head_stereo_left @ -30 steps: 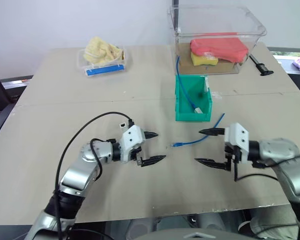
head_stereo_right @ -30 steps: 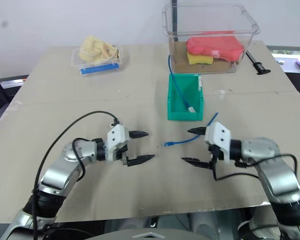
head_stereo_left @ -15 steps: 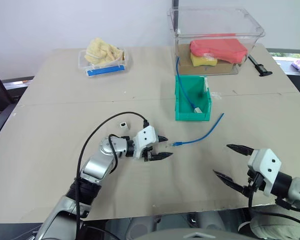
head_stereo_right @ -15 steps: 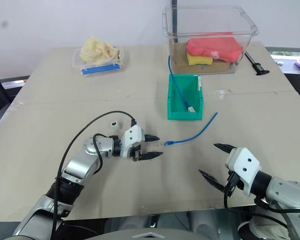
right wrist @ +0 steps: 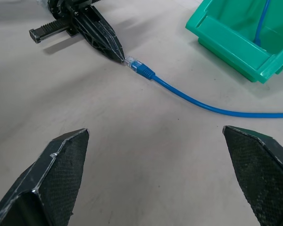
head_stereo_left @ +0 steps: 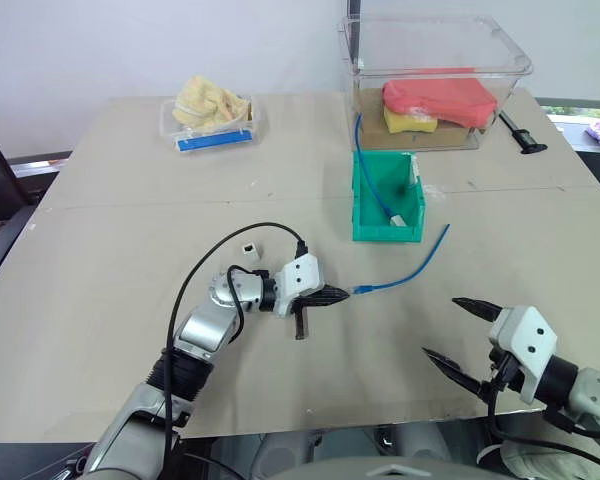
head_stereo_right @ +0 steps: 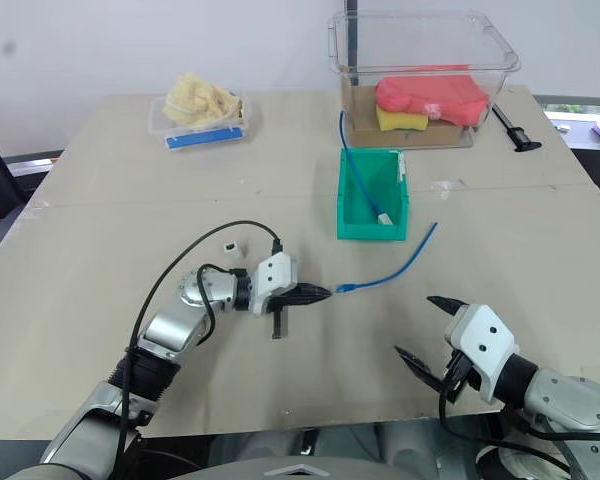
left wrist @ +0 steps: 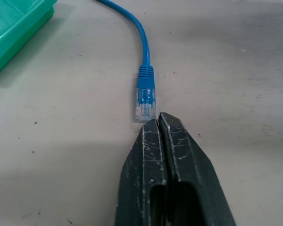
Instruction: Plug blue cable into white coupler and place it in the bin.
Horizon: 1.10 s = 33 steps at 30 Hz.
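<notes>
The blue cable lies loose on the bench, running from a clear plug at its near-left end up and to the right toward the near right corner of the bin. The cable is not held and is not plugged into anything.

The left gripper rests low over the bench with its two black fingers pressed together, nothing between them. In the left wrist view its tip sits just at the clear plug of the cable; whether it touches the plug cannot be told.

The white coupler sits on the bench by itself, to the far left of the left gripper and well apart from the cable's plug. The arm's black lead arcs over the bench near it.

The right gripper hovers at the near right of the bench with its fingers spread wide and empty, well apart from the cable.

The bin stands upright at mid-bench, far of the cable. A second blue cable hangs into it from the far side, one plug end lying inside.

Behind the bin stands a large clear tub holding a red and a yellow item. A shallow clear tray with yellowish contents sits at the far left.
</notes>
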Available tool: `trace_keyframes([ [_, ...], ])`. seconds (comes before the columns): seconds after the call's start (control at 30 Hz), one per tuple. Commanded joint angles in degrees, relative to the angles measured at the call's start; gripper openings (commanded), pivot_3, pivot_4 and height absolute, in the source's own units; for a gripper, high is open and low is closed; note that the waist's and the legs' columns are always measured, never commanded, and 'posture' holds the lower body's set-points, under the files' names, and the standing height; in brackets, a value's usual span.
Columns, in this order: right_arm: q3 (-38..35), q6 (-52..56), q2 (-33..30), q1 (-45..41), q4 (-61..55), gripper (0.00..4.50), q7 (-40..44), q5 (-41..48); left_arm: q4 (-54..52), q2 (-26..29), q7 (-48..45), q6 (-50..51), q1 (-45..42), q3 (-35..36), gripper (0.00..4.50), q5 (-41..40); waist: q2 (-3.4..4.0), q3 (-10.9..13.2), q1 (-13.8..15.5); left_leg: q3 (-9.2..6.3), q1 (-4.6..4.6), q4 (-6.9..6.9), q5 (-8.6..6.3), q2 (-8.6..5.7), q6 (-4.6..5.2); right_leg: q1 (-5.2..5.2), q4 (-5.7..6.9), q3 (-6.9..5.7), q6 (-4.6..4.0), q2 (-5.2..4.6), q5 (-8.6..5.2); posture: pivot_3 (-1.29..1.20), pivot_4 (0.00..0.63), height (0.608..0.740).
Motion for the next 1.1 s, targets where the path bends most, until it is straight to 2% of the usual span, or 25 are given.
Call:
trace_keyframes([
  [0.03, 1.0, -0.7, 0.4, -0.1, -1.8, 4.50, -1.3, -0.3, -0.4, -0.3, -0.5, -0.7, -0.9, 1.1, 0.04, -0.9, 0.00, 0.0, 0.0, 0.00, 0.00, 0.00, 0.00, 0.00, 0.00, 0.00, 0.00, 0.00, 0.00, 0.00, 0.00, 0.00, 0.150, 0.740],
  [0.1, 1.6, -0.8, 0.4, -0.1, -1.6, 4.50, -1.8, -0.6, -2.1, -0.1, -2.2, 2.0, -0.7, 2.1, 0.04, -3.8, 0.00, 0.0, 0.0, -0.01, 0.00, 0.00, 0.00, 0.00, 0.00, 0.00, 0.00, -0.01, -0.01, 0.00, 0.00, 0.00, 0.150, 0.740],
  [0.13, 1.7, -0.9, 0.4, -0.1, -1.6, 4.50, -1.9, -0.6, -2.7, 0.1, -2.2, 2.8, -0.8, 2.3, 0.28, -4.0, 0.00, 0.0, 0.0, -0.01, 0.00, 0.00, 0.00, 0.00, 0.00, 0.00, 0.00, -0.01, 0.00, 0.01, 0.00, 0.00, 0.150, 0.740],
  [0.2, 1.7, -1.0, 0.3, -0.1, -1.5, 4.50, -2.1, -0.7, -3.1, -0.1, -0.4, 3.8, -1.2, 2.7, 0.92, -3.2, 0.00, 0.0, 0.0, -0.02, 0.00, 0.00, 0.00, 0.00, 0.00, 0.00, 0.01, -0.01, 0.00, 0.01, 0.00, 0.00, 0.150, 0.740],
  [0.3, 1.6, -1.2, 0.2, 0.2, -1.5, 4.50, -2.3, -0.6, -4.0, -0.2, 0.4, 5.3, -2.0, 2.4, 2.38, -2.5, 0.00, 0.0, 0.0, -0.03, -0.01, 0.01, 0.00, 0.00, 0.00, 0.00, 0.01, -0.02, 0.01, 0.01, -0.01, 0.00, 0.150, 0.740],
  [0.33, 1.5, -1.4, 0.2, 0.4, -1.5, 4.50, -2.2, -0.5, -4.4, -0.2, 0.4, 5.1, -2.3, 1.7, 2.70, -2.0, 0.00, 0.0, 0.0, -0.03, 0.00, 0.01, 0.00, 0.00, 0.00, 0.00, 0.01, -0.02, 0.01, 0.01, 0.00, 0.00, 0.150, 0.740],
  [0.53, 1.0, -2.4, 0.0, 1.3, -1.4, 4.50, -2.2, -0.8, -4.3, -1.2, 1.7, 6.6, -4.1, -0.7, 2.70, 1.1, -0.01, 0.0, 0.0, -0.01, 0.00, 0.01, 0.00, -0.02, 0.00, 0.01, 0.00, -0.02, -0.01, 0.01, 0.01, 0.00, 0.150, 0.740],
  [0.6, 0.9, -2.7, 0.0, 1.8, -1.5, 4.50, -2.3, -1.1, -3.3, -1.4, 1.9, 6.4, -4.6, -2.0, 2.19, 2.6, -0.01, 0.0, 0.0, -0.01, 0.00, 0.02, 0.00, -0.02, 0.00, 0.01, 0.01, -0.01, -0.02, 0.01, 0.01, 0.00, 0.150, 0.740],
  [0.77, 1.2, -2.9, 0.1, 2.2, -1.7, 4.50, -2.7, -1.6, -2.1, -1.1, 1.4, 4.2, -4.0, -2.9, 0.04, 3.8, -0.01, 0.0, 0.0, -0.01, 0.00, 0.02, 0.00, -0.02, 0.00, 0.01, 0.01, -0.01, -0.09, 0.01, 0.06, 0.00, 0.150, 0.740],
  [0.93, 2.1, 0.4, 1.5, 0.8, -1.7, 4.50, -4.5, 0.4, -1.9, -1.5, 0.9, 1.3, -3.4, -1.5, 0.04, 2.2, -0.01, 0.0, 0.0, -0.02, 0.01, 0.02, 0.00, 0.00, 0.00, 0.01, 0.02, -0.02, -0.08, 0.01, 0.05, 0.00, 0.150, 0.740],
  [1.03, 1.9, 14.9, 9.2, -4.6, -1.2, 4.50, -12.0, 14.5, -2.9, -3.6, 1.2, -5.4, -3.7, 2.3, 0.04, -1.9, -0.05, 0.0, 0.0, -0.15, 0.00, 0.02, 0.00, 0.06, 0.00, 0.00, 0.01, -0.01, -0.14, 0.01, 0.08, 0.00, 0.150, 0.740],
  [1.1, 2.2, 19.3, 15.7, -8.2, 0.5, 4.50, -17.1, 20.3, -3.0, -5.4, 2.3, -8.8, -4.8, 4.7, 0.04, -3.7, 0.00, 0.0, 0.1, -0.34, 0.00, 0.05, 0.00, 0.06, -0.01, 0.00, 0.02, 0.01, -0.15, -0.03, 0.09, 0.00, 0.150, 0.740],
])
